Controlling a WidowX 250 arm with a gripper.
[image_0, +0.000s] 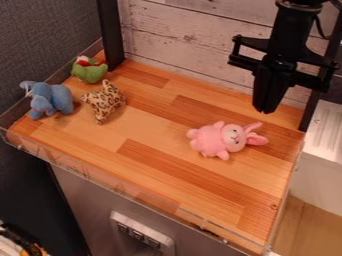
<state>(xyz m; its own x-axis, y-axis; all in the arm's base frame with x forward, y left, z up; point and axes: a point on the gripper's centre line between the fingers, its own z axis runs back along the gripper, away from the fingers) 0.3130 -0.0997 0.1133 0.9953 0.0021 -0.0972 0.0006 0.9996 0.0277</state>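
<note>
At the upper right, my black gripper (266, 109) hangs pointing down, shut, with nothing held in it. Nearest to it is a pink plush bunny (214, 141), lying below and to the left of the fingertips on the wooden surface (153, 165), its ears towards the right. Across on the left side sit a leopard-spotted plush toy (105, 102), a blue plush elephant (59, 99) near the left edge, and a green plush toy (89, 73) with a bit of red and white in the back left corner.
A low transparent rim (133, 193) runs along the front edge. Behind stands a whitish plank wall (194, 37), with a black post (111, 35) at the back left. A white, metallic-topped unit (324, 135) adjoins the right side.
</note>
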